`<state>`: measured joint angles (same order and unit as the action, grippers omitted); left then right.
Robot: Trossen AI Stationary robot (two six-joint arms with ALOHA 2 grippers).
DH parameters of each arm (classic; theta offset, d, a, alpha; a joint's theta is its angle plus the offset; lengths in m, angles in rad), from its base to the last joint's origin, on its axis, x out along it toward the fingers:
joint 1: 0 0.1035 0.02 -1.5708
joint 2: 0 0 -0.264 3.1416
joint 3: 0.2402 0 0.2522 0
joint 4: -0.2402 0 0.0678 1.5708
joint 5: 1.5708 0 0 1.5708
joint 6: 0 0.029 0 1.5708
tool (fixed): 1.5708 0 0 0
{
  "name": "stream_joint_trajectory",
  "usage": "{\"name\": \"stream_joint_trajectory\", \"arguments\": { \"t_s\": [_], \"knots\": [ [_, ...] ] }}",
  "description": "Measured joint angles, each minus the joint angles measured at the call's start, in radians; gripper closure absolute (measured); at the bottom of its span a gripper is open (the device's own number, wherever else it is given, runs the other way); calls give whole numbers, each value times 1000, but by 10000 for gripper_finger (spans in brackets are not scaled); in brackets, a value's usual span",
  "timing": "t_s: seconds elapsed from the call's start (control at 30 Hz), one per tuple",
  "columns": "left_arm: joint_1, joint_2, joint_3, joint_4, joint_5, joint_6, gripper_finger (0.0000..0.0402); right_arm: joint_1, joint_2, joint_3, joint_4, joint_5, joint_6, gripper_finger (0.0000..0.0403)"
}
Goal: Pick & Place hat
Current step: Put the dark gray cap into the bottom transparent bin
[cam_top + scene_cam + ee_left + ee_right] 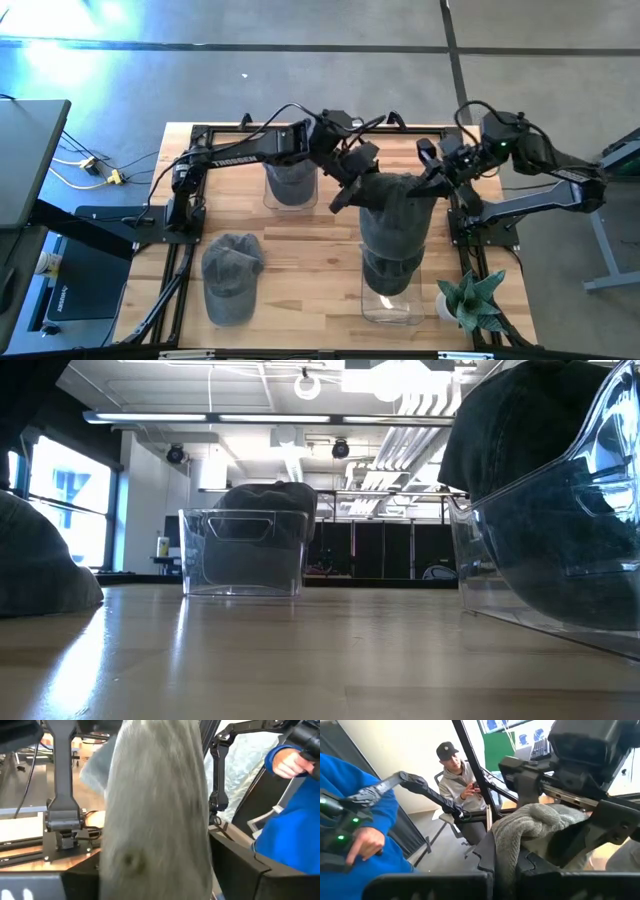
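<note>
hat in play: grey hat (400,205), in the air well above the right bin (393,300), held up between both grippers, not yet settled inside
long axis: roughly 12-to-6 in the high view, crown end at 12, loose end hanging toward 6 above the bin
left gripper (350,185): at the hat's 10 o'clock edge; hat fabric fills its wrist view (155,810); fingers not visible, but they're part open and closing
right gripper (438,172): at the hat's 2 o'clock edge, fingers pressed together, pinching a fold of hat (530,827)
key relation: hat hangs below and between the two sets of fingers, bin directly under it toward 6. Both grippers are touching or just beside it; the right one looks like the only firm grip
next move (judgement): right has to release so the left gripper takes the hat
hats: 4 — one held, one already in the right bin under it (390,272), one in the left bin (290,180), one loose on the table (232,275) at 8 o'clock
bins: 2 clear
arms: 2
plant (470,300): 1, at 4 o'clock of the right bin
people: 2 beyond the table, in the right wrist view
</note>
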<state>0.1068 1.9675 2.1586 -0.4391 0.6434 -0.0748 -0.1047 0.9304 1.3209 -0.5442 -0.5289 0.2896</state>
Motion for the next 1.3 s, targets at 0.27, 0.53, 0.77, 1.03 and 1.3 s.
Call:
{"name": "stream_joint_trajectory", "arguments": {
  "t_s": [0.27, 0.53, 0.77, 1.03, 1.3],
  "knots": [
    [-2, 0, 0, 50, 75, -40, 316, 1, -39, 0, -37, -8, 53, 395],
    [-2, 0, 0, 156, 181, -68, 384, 1, -21, 0, -35, -96, 48, 388],
    [27, -26, 0, 165, 238, -96, 396, -1, -10, 0, -92, -65, -126, 290],
    [75, -70, 3, 159, 231, -82, 400, -1, 63, 0, -184, -216, -331, 161],
    [101, -82, 0, 145, 278, -88, 400, -5, 29, 0, -105, -401, -163, 185]
  ]
}}
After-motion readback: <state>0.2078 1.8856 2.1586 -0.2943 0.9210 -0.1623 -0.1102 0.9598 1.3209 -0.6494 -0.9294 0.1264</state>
